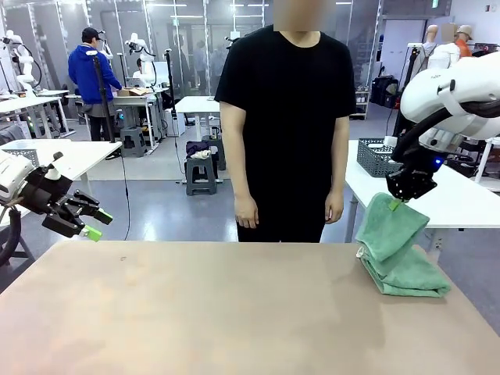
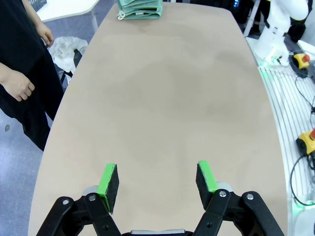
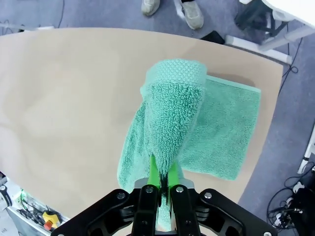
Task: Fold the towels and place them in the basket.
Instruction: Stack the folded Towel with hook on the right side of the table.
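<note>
A mint-green towel (image 1: 397, 246) lies folded at the table's far right edge, its upper layer lifted into a peak. My right gripper (image 1: 398, 205) is shut on that raised fold. In the right wrist view the towel (image 3: 172, 123) drapes down from the closed gripper (image 3: 161, 179) onto the flat layers below. My left gripper (image 1: 92, 223) hovers open off the table's left side, nothing between its fingers. The left wrist view has the open gripper (image 2: 157, 182) over bare tabletop, with the towel (image 2: 140, 8) far across. A dark grey basket (image 1: 376, 158) stands on a white table behind, at the right.
A person in black (image 1: 285, 125) stands at the far side with hands hanging down. A white cloth (image 2: 66, 49) lies on a stool near the person. The tan tabletop (image 1: 219, 312) stretches wide between my arms.
</note>
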Tool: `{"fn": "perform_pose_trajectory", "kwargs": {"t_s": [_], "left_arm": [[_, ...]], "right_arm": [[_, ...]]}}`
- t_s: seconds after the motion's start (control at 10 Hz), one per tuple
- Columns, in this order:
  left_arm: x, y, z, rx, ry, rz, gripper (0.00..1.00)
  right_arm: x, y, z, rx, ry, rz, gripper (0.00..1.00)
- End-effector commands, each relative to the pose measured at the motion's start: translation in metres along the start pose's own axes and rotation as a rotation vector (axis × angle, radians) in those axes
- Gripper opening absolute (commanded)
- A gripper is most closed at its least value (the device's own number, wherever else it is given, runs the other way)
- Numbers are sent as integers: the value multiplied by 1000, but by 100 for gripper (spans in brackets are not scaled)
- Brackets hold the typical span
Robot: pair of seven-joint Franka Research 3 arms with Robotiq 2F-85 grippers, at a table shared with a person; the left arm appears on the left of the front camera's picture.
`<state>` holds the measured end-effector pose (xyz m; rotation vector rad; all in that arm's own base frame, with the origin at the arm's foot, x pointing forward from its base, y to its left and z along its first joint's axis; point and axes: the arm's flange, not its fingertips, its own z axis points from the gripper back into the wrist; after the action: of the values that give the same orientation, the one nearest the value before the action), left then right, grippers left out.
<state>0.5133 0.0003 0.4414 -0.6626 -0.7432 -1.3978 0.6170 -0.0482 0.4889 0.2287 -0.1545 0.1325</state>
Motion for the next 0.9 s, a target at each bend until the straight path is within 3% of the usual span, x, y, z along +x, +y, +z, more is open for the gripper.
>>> {"fn": "perform_pose_trajectory", "kwargs": {"t_s": [0.0,0.4,0.8], "left_arm": [[0,-1,1,-1,3,-3,80],[0,-1,1,-1,3,-3,80],[0,-1,1,-1,3,-3,80]], "right_arm": [[7,-24,-12,61,6,-7,7],[13,-71,-46,169,-7,27,7],[2,-114,-66,162,25,-2,7]]}}
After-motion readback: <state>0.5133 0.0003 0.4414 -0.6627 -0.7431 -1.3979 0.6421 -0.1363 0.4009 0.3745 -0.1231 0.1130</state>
